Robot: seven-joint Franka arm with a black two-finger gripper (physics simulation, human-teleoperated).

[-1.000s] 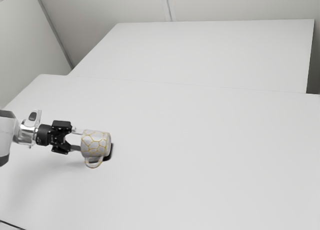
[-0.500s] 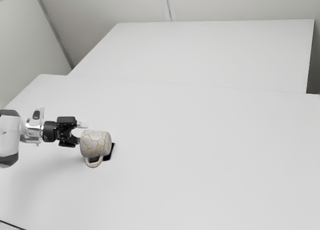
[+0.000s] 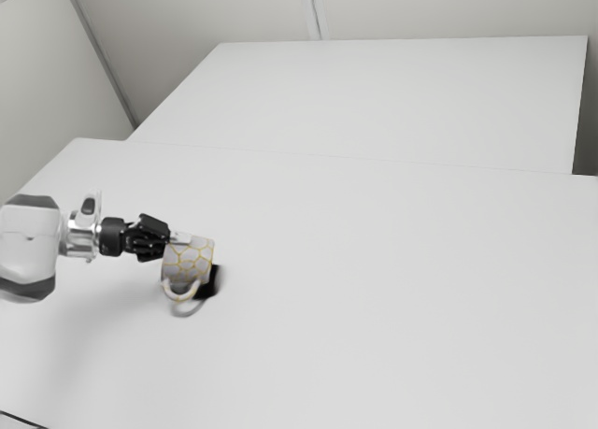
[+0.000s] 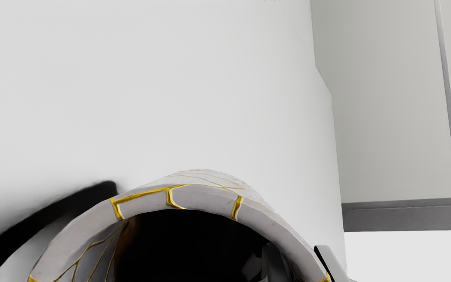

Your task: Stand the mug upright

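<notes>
White mug [image 3: 190, 260] with gold veins, tilted just above the table [image 3: 374, 289], handle [image 3: 180, 300] toward the table, black gripper [image 3: 181, 239] over the table, clenched on the mug's wall, one finger [image 4: 271, 264] inside, one [image 4: 329, 261] outside.

1. Arm [image 3: 30, 247] comes in from the exterior view's left, gripper [image 3: 184, 239] reaching right, at the mug's far-left edge.
2. Mug [image 3: 190, 260]: white, gold crack-like lines, not upright. Handle [image 3: 180, 293] points to the near side, apart from its shadow on the table.
3. Dark shadow [image 3: 207, 284] just right of the mug, near side.
4. White table [image 3: 392, 289]; second white surface [image 3: 392, 97] beyond it, far side.
5. Thin black cable [image 3: 21, 419], near left corner.
</notes>
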